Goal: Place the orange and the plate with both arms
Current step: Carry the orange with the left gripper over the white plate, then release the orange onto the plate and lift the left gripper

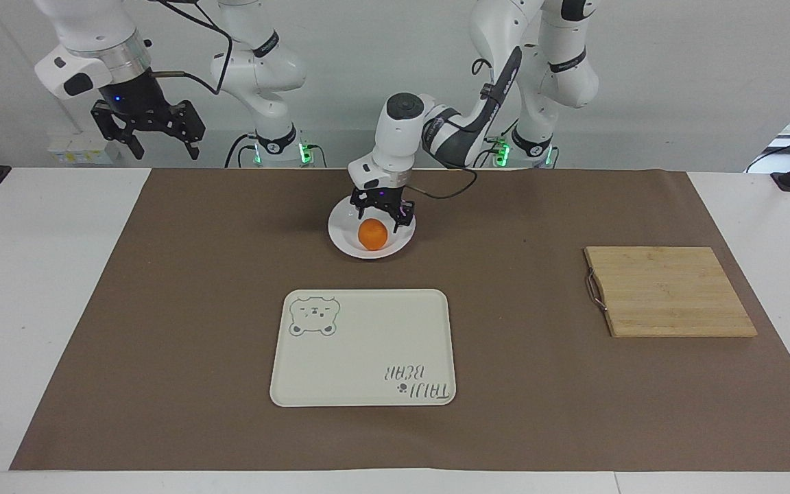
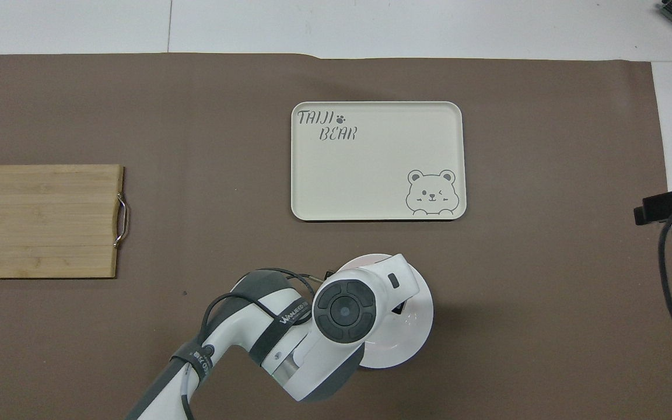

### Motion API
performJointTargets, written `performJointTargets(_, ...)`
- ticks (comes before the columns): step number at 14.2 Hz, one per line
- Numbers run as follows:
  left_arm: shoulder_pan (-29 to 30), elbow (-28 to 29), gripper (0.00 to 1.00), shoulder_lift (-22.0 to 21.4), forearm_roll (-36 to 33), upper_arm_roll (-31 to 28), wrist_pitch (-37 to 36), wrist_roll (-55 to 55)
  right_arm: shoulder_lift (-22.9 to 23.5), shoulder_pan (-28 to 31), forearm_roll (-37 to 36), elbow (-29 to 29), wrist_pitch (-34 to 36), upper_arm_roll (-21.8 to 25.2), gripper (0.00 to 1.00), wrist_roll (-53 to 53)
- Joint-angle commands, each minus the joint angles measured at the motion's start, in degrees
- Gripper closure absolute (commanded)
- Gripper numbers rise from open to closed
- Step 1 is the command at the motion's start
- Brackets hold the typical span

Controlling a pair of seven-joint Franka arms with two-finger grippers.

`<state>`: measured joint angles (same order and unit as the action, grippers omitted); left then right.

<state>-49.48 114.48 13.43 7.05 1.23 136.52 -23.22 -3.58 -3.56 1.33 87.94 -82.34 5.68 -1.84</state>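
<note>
Facing view: the orange (image 1: 372,234) sits in the plate (image 1: 344,240), which rests on the brown mat well in from the table's (image 1: 45,288) edges, toward the edge where the robots stand and about midway between the two ends. The left hand (image 1: 382,209) hangs just over the orange, its fingers (image 1: 400,213) spread apart above the fruit and clear of it, gripping nothing. The right hand (image 1: 156,134) waits high in the air over the table at the right arm's end, well in from the robots' edge, its fingers wide apart and empty. A cream tray (image 1: 363,347) with a bear drawing lies farther from the robots than the plate, toward the middle of the table. A wooden cutting board (image 1: 669,291) lies toward the left arm's end of the table.

Overhead view: the left arm's wrist covers most of the plate (image 2: 419,326), so only the rim toward the right arm's end shows, and the orange is hidden under it. The tray (image 2: 377,160) lies farther from the robots than the plate. The cutting board (image 2: 41,220) lies short of the edge at the left arm's end.
</note>
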Motion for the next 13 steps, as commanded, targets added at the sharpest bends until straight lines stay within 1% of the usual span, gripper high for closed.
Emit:
performJointTargets(1,3.5,0.66,0.0,-3.58,0.07,-0.35,-5.1,0.89,-3.71,1.54,3.94,5.47,-0.19,0.12,0.0,0.79)
performJointTargets(2,5.69,0.66,0.0,-4.46,-0.02,-0.44,-7.91,2.55,-3.89,1.63,4.11,6.27,-0.19,0.12,0.0,0.79)
performJointTargets(3,8.06,0.75,0.04,-4.55,-0.11,-0.53,-10.03,3.95,-3.89,1.63,4.64,6.8,-0.19,0.12,0.0,0.61)
performJointTargets(4,10.34,0.75,0.06,-4.73,-0.8,-0.53,-12.05,4.66,-3.8,1.72,6.04,7.32,-0.54,0.12,0.0,0.61)
performJointTargets(5,13.59,0.75,0.06,-4.82,-3.25,-0.53,-13.98,5.54,-3.8,2.24,8.05,8.55,-2.11,0.2,0.0,0.79)
performJointTargets(7,19.21,0.84,0.06,-5.43,-6.16,-0.53,-14.88,8.17,-3.89,2.25,11.22,12.14,-5.1,0.12,0.0,0.79)
performJointTargets(9,25.72,0.66,0.04,-6.22,-7.31,-0.53,-14.27,13.78,-3.98,1.72,15.96,16.89,-8.17,0.12,0.0,0.35)
performJointTargets(10,28.53,0.57,0.03,-6.83,-7.66,-0.53,-14.27,16.25,-3.98,1.37,17.03,18.13,-9.23,0.03,0.0,0.09)
performJointTargets(11,31.61,0.57,0.0,-8.23,-7.75,-0.53,-14.7,19.32,-3.89,1.37,18.43,19.27,-10.2,-0.15,0.0,-1.4)
performJointTargets(13,36.1,0.49,0.0,-11.31,-7.75,-0.53,-14.97,25.65,-3.89,1.28,20.11,22.25,-12.13,-0.32,0.0,-5.96)
